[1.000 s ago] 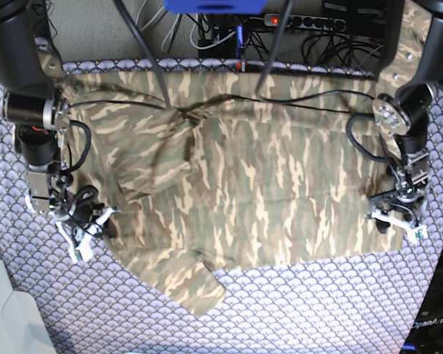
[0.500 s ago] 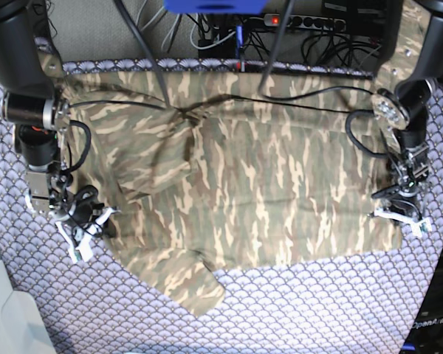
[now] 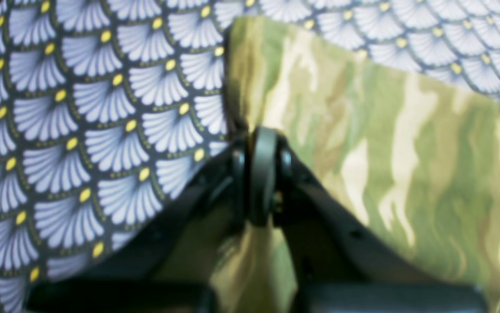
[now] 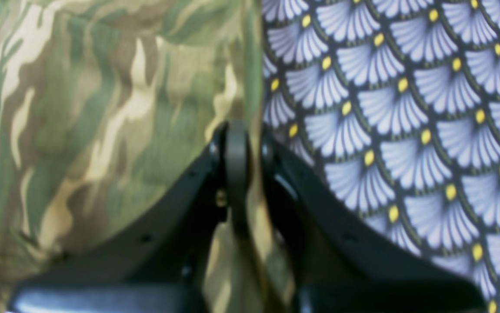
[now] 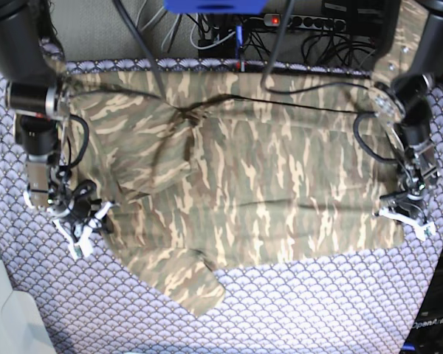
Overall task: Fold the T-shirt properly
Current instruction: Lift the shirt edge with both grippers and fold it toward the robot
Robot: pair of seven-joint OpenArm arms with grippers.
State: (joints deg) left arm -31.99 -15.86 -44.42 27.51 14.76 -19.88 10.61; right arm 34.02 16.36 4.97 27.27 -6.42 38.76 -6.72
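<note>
Shirt (image 5: 236, 184) lies flat on the tablecloth (image 5: 317, 310), one sleeve poking out at the near edge. Far side is already folded in, so the near side and later folds are left.

Base view: left gripper (image 5: 407, 215) sits on the shirt's side edge, right gripper (image 5: 80, 221) on the other edge. A sec ago the left one was a bit farther in, w/ jaws wider; now it's further out & shut.

Left wrist view: jaws pinched together on the shirt's (image 3: 385, 165) edge, cloth running between them, tablecloth (image 3: 80, 130) beside.

Right wrist view: same thing, jaws tight on the shirt's (image 4: 102, 108) edge, tablecloth (image 4: 406, 108) next to it.
</note>
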